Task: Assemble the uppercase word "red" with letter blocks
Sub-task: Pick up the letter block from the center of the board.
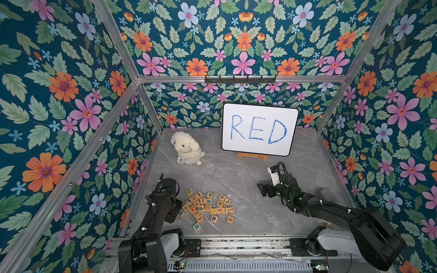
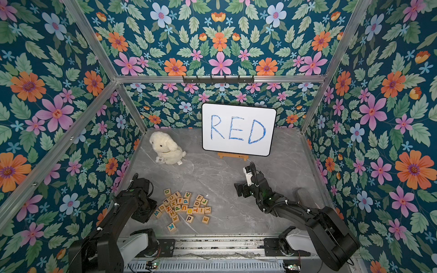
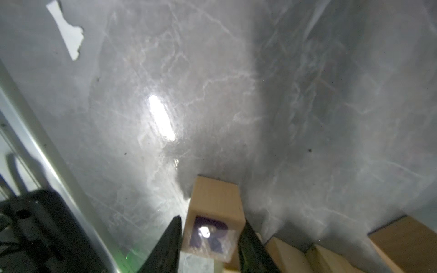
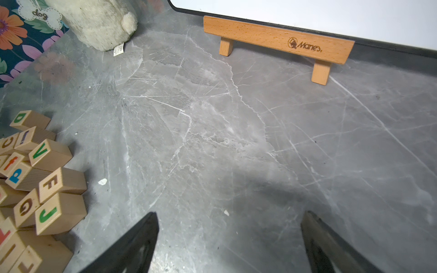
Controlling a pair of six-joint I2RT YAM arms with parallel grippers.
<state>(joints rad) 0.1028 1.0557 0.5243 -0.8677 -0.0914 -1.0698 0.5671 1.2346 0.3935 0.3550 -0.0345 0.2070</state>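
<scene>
R block (image 3: 212, 203) was found pinched between the jaws of the left gripper (image 3: 211, 221) (first letter in hand). The right gripper (image 4: 230, 214) was noted spread, empty. A clean lift was judged due next.

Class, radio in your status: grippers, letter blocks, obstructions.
Left gripper shut on R block. Right gripper open, empty. E block, D block unplaced. Other blocks crowd the grip.

You can read four texts here.
Far-right whiteboard (image 1: 259, 129): RED; wooden stand (image 4: 279, 39): Manes; bone-shaped tag (image 4: 39, 13): dog; near-left block (image 3: 214, 212): purple R.
</scene>
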